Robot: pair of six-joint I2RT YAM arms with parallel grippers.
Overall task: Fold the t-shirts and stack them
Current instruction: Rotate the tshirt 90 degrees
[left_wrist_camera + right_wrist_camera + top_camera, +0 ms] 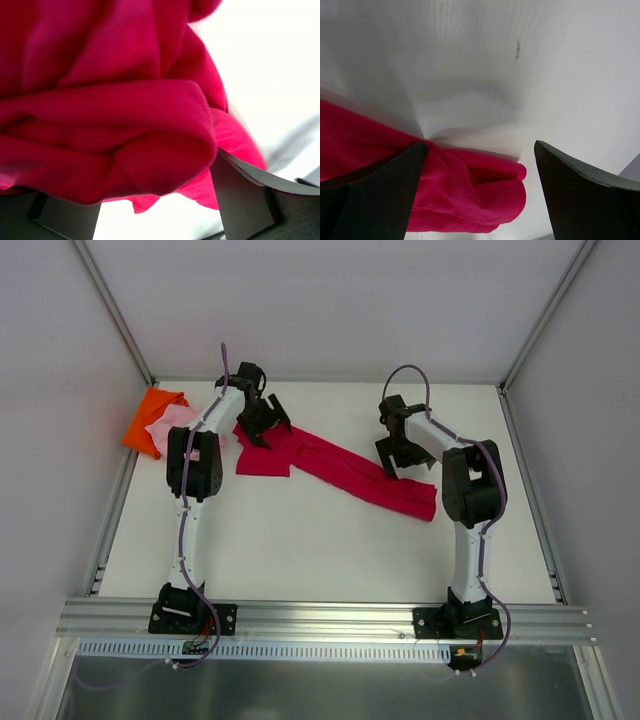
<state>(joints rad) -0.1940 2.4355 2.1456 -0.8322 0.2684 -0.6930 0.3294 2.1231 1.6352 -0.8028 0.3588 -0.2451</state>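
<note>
The red shirt [340, 468] lies across the middle of the desk [320, 560] as a long crumpled band. It runs from about 10 o'clock of the desk's centre down toward 4 o'clock. It is wider and squarer at its upper left end and narrower at the lower right.

The left pincer [265, 430] stands over the band's upper left end with its jaws wide. In the left wrist view a thick rolled bunch of red cloth fills the space between the fingers. It touches the tip of the right-hand finger [240, 200] and covers part of the other. The pictures do not show whether the cloth is actually pinched.

The right pincer [402, 462] hangs at the 3 o'clock side of the desk, over the band's upper edge near its lower right end. Its jaws are spread wide. In the right wrist view the shirt's folded end lies on the desk beside the left-hand finger [375, 195] and reaches partway across the gap. The other finger [585, 200] stands apart from the cloth, over bare desk.

At the desk's 10 o'clock corner sit the other two shirts. The orange shirt [150, 420] lies nearest the wall. The pink shirt [172, 426] lies on its 3 o'clock side, partly hidden under the left arm.
</note>
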